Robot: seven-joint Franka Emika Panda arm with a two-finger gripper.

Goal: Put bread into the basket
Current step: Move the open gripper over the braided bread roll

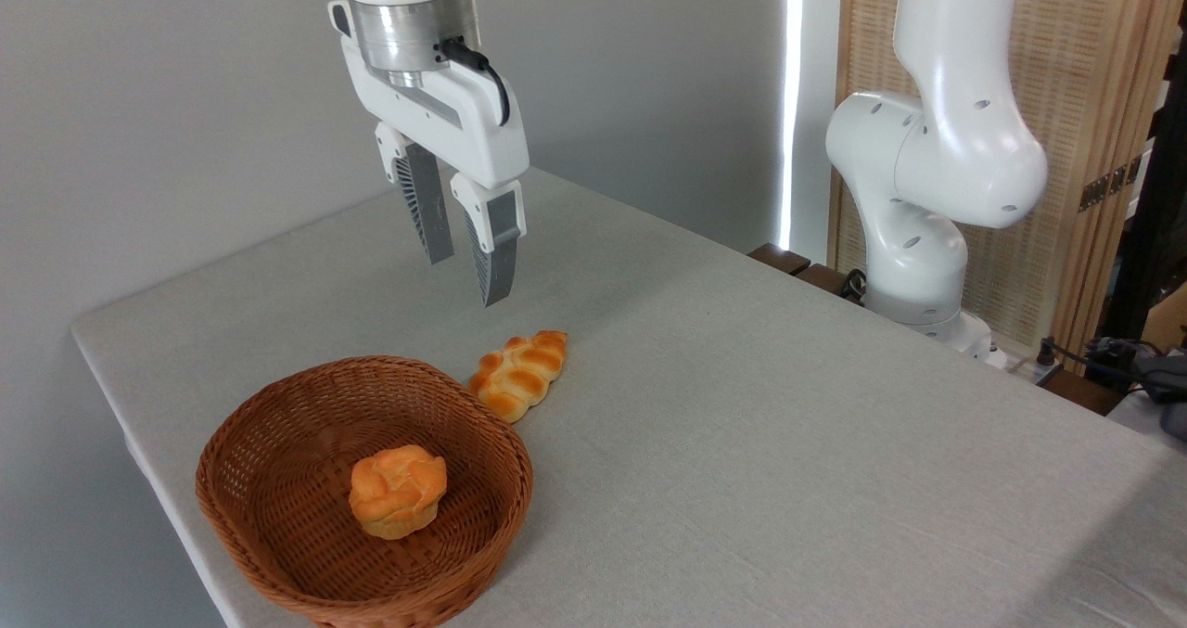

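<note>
Gripper [468, 275] hangs in the air above the table [742, 442], fingers pointing down and spread with a clear gap between them, nothing held. Bread [519, 374], the braided loaf, lies on the table just right of and beyond the basket [278, 554], outside it; its near, tapered end sits right at the basket's far-right rim, touching or nearly so, can't tell which. Loaf runs diagonally, far end pointing right and away. Gripper is above and slightly left of the loaf, well clear of it. Basket sits at the near-left corner of the table, close to the left edge. Inside it, one round knotted bun [397, 491] resting on the basket floor, a bit right of centre. Arm base [927, 238] stands at the far right, off the table edge, in front of a slatted wooden screen [1094, 99].
</note>
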